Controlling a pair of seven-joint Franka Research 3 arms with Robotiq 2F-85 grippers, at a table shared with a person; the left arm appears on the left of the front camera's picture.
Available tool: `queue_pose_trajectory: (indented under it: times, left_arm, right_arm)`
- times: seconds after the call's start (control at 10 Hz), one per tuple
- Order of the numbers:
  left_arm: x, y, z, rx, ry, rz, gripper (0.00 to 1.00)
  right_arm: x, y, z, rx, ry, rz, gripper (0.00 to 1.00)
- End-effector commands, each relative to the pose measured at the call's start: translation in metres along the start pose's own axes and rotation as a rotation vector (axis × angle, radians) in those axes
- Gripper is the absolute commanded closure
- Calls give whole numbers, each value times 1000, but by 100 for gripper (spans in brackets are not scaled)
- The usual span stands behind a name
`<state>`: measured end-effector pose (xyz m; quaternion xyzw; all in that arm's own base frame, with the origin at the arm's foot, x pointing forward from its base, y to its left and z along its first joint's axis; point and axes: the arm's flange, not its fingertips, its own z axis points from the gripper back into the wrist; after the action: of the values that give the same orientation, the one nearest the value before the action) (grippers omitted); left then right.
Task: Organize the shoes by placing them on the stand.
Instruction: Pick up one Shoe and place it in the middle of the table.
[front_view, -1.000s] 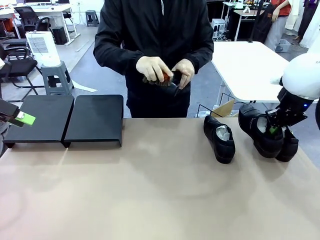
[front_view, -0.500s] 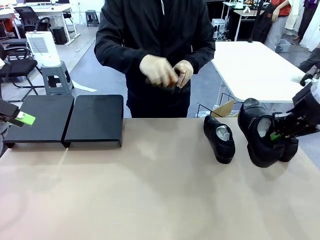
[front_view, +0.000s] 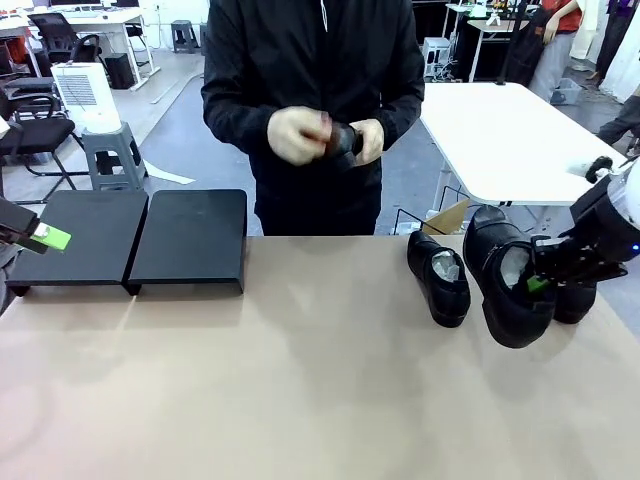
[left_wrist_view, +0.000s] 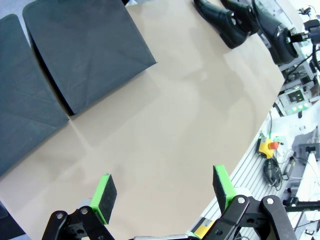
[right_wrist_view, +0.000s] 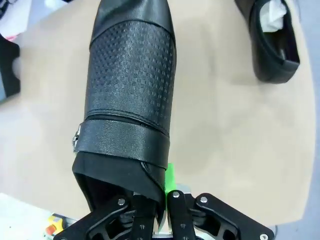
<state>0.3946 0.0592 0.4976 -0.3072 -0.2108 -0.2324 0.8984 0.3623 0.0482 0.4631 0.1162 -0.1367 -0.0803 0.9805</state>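
Matte-black and bare, the stand (front_view: 130, 235) sits at the far left of the tabletop (front_view: 300, 380) with nothing on either of its two adjoining sections. By my reading no shoe has been placed yet and the task is only at its first carry. The right gripper (front_view: 540, 283) is pressed together on the heel collar of the held shoe (front_view: 505, 295). That shoe hangs tilted, toe up, at the table's right side, well apart from the stand and clear of the surface. A second shoe (front_view: 440, 278) lies on the tabletop just to the left of it. A third shoe (front_view: 577, 302) stands behind the gripper at the right edge. Across the table the person's hands (front_view: 300, 137) work on a dark item (front_view: 347, 140) with something reddish against it. It may be the fourth shoe, but it is too blurred to be sure. The left gripper (left_wrist_view: 164, 189) hovers with its green pads spread wide and nothing between them, over the table close to the stand's sloped front. What is left, I judge, is nearly everything: the held shoe must cross the table to a section, and the others must follow.
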Motion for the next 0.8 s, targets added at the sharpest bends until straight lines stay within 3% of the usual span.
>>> queue_pose_trajectory:
  times: [0.0,0.3,0.7]
  left_arm:
    - [1,1,0,-18,-16,-14,0]
    - [1,1,0,-18,-16,-14,0]
    - [1,1,0,-18,-16,-14,0]
  right_arm:
    - [-22,29,-4,-33,-37,11,100]
    - [-75,90,13,23,-49,135,100]
    - [-96,136,-62,15,154,159,100]
